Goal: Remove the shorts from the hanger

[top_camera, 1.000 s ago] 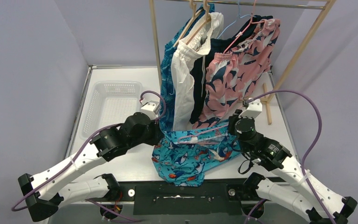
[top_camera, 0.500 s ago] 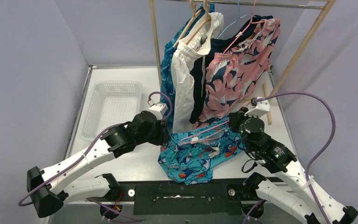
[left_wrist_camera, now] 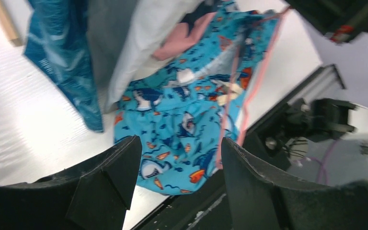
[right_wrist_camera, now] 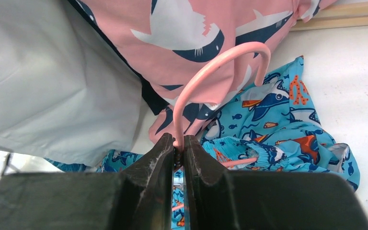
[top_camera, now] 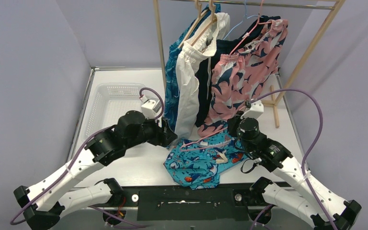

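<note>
Pink hanger [right_wrist_camera: 239, 48] pinched at its neck by the closed right fingers [right_wrist_camera: 153, 172]; left fingers [left_wrist_camera: 110, 177] spread, empty. Unpinned, the teal shorts [top_camera: 199, 163] could snag and lift with it.

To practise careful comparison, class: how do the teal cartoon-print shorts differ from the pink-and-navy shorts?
The teal cartoon-print shorts lie crumpled on the table; the pink-and-navy shorts hang from the rail. The pink hanger on the teal pair is clamped at its neck by the right gripper; the pink-and-navy pair's hanger hooks over the rail. Both carry shark prints.
</note>
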